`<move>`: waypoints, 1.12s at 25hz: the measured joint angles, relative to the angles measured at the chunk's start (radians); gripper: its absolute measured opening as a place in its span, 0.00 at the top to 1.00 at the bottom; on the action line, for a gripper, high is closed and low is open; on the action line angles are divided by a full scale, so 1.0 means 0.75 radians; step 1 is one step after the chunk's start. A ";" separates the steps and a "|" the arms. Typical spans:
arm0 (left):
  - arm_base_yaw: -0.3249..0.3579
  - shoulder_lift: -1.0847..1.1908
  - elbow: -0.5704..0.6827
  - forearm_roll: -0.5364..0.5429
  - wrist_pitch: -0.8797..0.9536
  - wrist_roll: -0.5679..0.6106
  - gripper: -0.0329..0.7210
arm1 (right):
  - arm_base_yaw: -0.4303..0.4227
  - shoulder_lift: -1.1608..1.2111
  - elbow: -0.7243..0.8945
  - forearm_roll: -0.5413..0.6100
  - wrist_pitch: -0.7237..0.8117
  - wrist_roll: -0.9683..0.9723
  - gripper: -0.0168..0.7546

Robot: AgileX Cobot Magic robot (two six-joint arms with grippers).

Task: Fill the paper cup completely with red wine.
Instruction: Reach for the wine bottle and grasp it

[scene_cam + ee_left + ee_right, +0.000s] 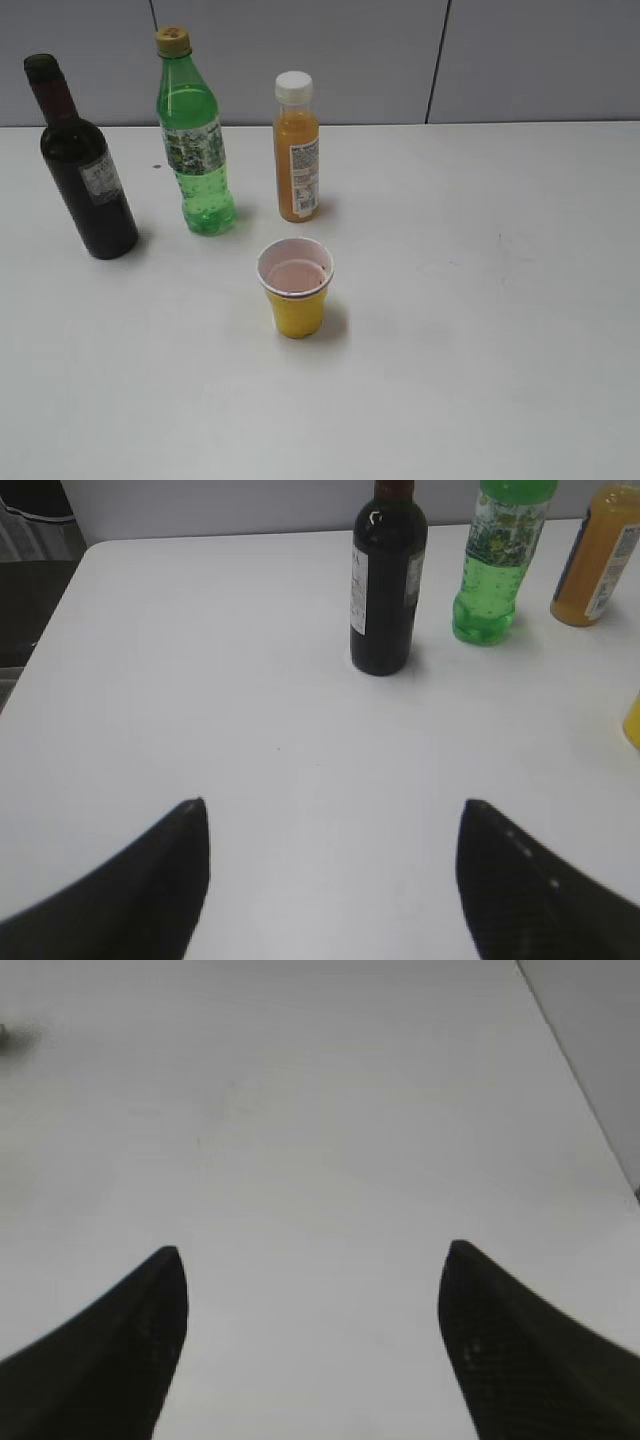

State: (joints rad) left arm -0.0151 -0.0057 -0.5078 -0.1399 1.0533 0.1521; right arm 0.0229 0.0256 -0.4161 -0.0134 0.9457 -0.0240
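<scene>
Gaping empty, left pincer [335, 805] and right pincer [312, 1250]; wine bottle [387, 575] label unreadable.

White table [480, 350]; grey panelled wall [350, 60] behind, 2 dark vertical seams; soft even light.

The paper cup [296, 290] stands upright on the worktop, yellow and tapered, with a white rolled rim and a white inside that looks faintly pink near the bottom. The red wine [92, 195] sits in a tall dark glass bottle, upright and uncapped, with a small grey-white label, well apart to the cup's left and farther back.
</scene>
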 joint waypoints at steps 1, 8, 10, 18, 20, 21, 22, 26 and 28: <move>0.000 0.000 0.001 0.000 0.001 0.000 0.18 | 0.000 -0.021 0.000 0.000 0.002 0.000 0.21; 0.000 0.000 0.001 0.000 0.001 0.000 0.18 | 0.000 -0.039 0.004 -0.003 0.000 0.000 0.21; 0.000 0.000 0.001 0.000 0.001 0.000 0.18 | 0.000 -0.039 0.004 -0.003 0.000 0.000 0.21; 0.000 0.000 0.001 0.000 0.001 0.000 0.18 | 0.000 -0.039 0.004 -0.003 0.000 0.000 0.21; 0.000 0.000 0.001 0.000 0.001 0.000 0.18 | 0.000 -0.039 0.004 -0.003 0.000 0.000 0.21; 0.000 0.000 0.001 0.000 0.001 0.000 0.18 | 0.000 -0.039 0.004 -0.003 0.000 0.000 0.21; 0.000 0.000 0.001 0.000 0.001 0.000 0.18 | 0.000 -0.039 0.004 -0.003 0.000 0.000 0.21; 0.000 0.000 0.001 -0.011 0.001 0.000 0.18 | 0.000 -0.039 0.004 -0.003 0.000 0.000 0.21; 0.000 0.000 0.001 -0.025 0.001 0.000 0.18 | 0.000 -0.039 0.004 -0.003 0.000 0.000 0.21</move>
State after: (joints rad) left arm -0.0151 -0.0057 -0.5070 -0.1584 1.0541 0.1521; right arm 0.0229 -0.0038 -0.4132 -0.0160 0.9461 -0.0240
